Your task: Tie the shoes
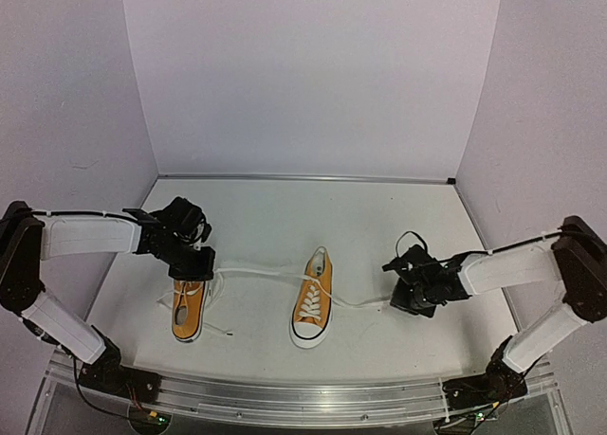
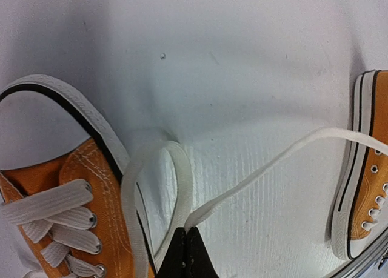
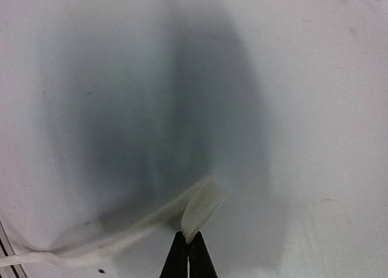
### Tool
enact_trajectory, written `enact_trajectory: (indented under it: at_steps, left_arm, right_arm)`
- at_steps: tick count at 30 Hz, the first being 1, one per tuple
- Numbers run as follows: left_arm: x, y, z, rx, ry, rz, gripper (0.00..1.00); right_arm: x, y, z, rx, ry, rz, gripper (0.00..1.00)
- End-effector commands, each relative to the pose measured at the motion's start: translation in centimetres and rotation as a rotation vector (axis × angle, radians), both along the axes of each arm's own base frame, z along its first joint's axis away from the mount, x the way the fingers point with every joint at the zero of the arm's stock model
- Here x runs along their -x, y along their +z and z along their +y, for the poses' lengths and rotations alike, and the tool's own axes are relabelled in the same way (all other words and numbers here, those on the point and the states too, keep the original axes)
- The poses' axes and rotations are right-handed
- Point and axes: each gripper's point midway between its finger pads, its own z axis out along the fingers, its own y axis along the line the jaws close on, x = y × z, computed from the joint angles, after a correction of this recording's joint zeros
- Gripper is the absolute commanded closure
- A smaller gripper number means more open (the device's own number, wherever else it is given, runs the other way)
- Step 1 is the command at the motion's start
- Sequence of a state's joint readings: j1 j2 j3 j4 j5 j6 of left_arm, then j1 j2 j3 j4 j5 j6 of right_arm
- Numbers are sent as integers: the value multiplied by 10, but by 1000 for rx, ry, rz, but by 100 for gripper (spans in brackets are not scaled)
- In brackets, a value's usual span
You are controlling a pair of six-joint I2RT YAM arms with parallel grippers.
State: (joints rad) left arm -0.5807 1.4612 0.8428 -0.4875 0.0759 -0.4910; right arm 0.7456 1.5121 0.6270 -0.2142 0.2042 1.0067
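Orange canvas low-top sneakers with white rubber soles and toe caps stand near the front of the white table (image 1: 285,208): the left sneaker (image 1: 189,314) toe-back and the middle sneaker (image 1: 312,307) toe-forward. Just behind them the left gripper (image 1: 196,261) has its jaws together, clamped on the long flat white lace (image 1: 261,274). The right gripper (image 1: 411,298), well to the right, pinches the lace's other end. Crossing these ends likely comes next; pulling evenly with firm pinches should stop the middle sneaker from sliding. Both sneakers look untied, the lace limp, and a slack loop lies beside the left sneaker.
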Motion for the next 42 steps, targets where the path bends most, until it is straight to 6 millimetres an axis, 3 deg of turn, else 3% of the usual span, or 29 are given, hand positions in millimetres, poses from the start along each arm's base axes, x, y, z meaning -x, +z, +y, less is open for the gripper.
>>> enact_trajectory:
  at_steps: [1, 5, 10, 13, 17, 21, 23, 26, 29, 31, 35, 38, 42]
  left_arm:
    - [-2, 13, -18, 56, -60, -51, 100]
    - [0, 16, -20, 67, -63, -59, 100]
    - [0, 19, -19, 66, -58, -66, 100]
    - [0, 18, -20, 65, -57, -66, 100]
    - [-1, 17, -18, 55, -50, -68, 100]
    - [-5, 16, -6, -1, -14, -78, 100]
    - [-9, 15, 6, -29, 18, -70, 100]
    - [-13, 14, 20, -42, 51, -60, 100]
    - [-16, 10, 29, -72, 72, -56, 100]
    - [-18, 7, 33, -94, 85, -52, 100]
    - [-21, 3, 40, -114, 118, -43, 100]
    - [-23, 1, 46, -124, 141, -39, 100]
    - [-25, 0, 55, -110, 161, -31, 100]
  right_arm:
    - [-47, 18, 108, -241, 338, -77, 100]
    - [-68, 9, 152, -296, 453, -60, 100]
    - [-79, 4, 189, -381, 517, -44, 100]
    - [-78, 7, 198, -419, 524, -47, 100]
    - [-77, 15, 191, -422, 507, -65, 100]
    - [-75, 29, 154, -382, 426, -92, 100]
    - [-71, 30, 119, -327, 366, -92, 100]
    - [-68, 50, 64, -251, 264, -131, 100]
    - [-54, 60, 10, -171, 161, -130, 100]
    - [-45, 72, -18, -135, 85, -158, 100]
    - [-22, 77, -69, -63, -95, -178, 100]
    - [-10, 80, -90, -61, -179, -200, 100]
    - [-4, 73, -100, -68, -227, -184, 100]
